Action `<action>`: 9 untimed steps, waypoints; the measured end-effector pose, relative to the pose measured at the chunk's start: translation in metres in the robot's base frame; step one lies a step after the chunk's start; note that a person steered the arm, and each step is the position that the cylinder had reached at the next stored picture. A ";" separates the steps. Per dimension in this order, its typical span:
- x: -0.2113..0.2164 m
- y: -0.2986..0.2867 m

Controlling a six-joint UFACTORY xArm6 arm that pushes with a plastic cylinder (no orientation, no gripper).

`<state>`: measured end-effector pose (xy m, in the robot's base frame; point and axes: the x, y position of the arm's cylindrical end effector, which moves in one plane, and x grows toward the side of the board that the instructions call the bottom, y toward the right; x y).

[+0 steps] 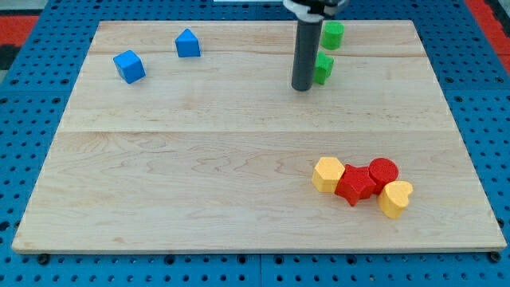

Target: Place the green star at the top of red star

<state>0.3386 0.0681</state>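
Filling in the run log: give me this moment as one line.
my tip: touching left side of green star | red star: lower right cluster, far from it | task: not done

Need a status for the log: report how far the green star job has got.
Done: nothing yet; the red star sits low at the view's right with no green block above it. In hand: my tip is just left of the green star, near the top. Left: pushing it down to just above the red star.
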 end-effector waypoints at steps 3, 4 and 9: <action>-0.059 0.031; -0.013 0.046; 0.098 0.039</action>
<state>0.4361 0.1073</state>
